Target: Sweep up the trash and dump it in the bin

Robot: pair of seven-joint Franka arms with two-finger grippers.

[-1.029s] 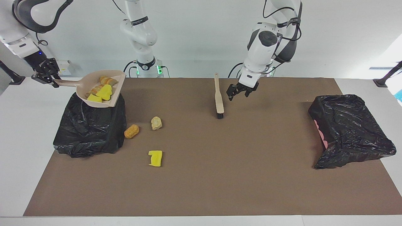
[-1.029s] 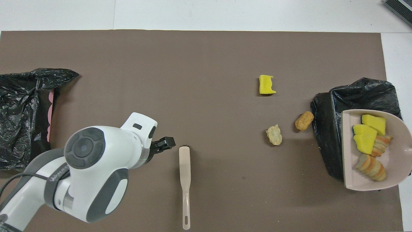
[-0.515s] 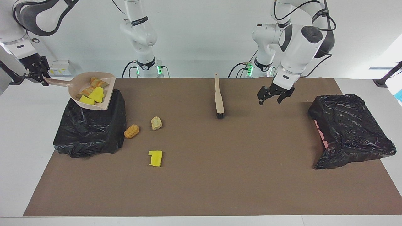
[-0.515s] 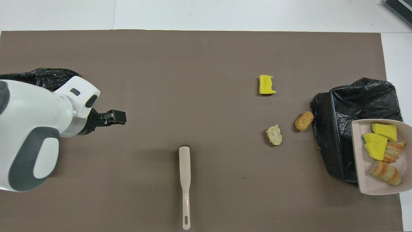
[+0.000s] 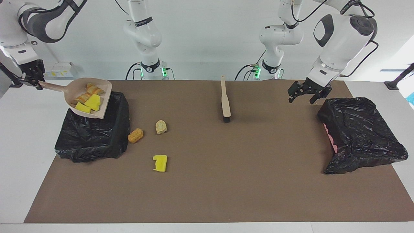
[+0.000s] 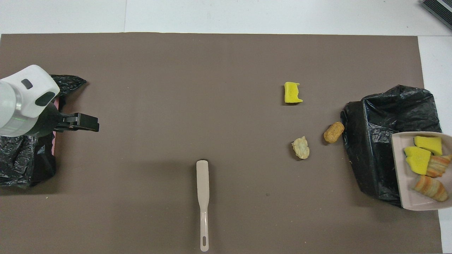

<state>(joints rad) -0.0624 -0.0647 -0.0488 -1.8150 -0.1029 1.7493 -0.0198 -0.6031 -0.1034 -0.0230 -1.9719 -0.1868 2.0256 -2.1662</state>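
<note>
The right tool (image 5: pixel 31 80), clamped on the dustpan (image 5: pixel 91 98) handle, holds four trash pieces over the bin (image 5: pixel 92 136) at the facing view's 9 o'clock, three more (image 5: pixel 160 162) lying on the desk (image 5: pixel 226 181); the left tool (image 5: pixel 305 92) hangs open, empty; a tilt off the rim could spill them outside.

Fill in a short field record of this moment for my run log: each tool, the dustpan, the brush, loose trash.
right tool: shut on the dustpan handle, raised
dustpan: tilted over the black-lined bin at the right arm's end, holding four trash pieces
left tool: open, empty, over the mat beside the other bin
brush: lying on the mat, untouched
loose trash: yellow sponge chunk, orange lump, pale lump on the mat
</note>
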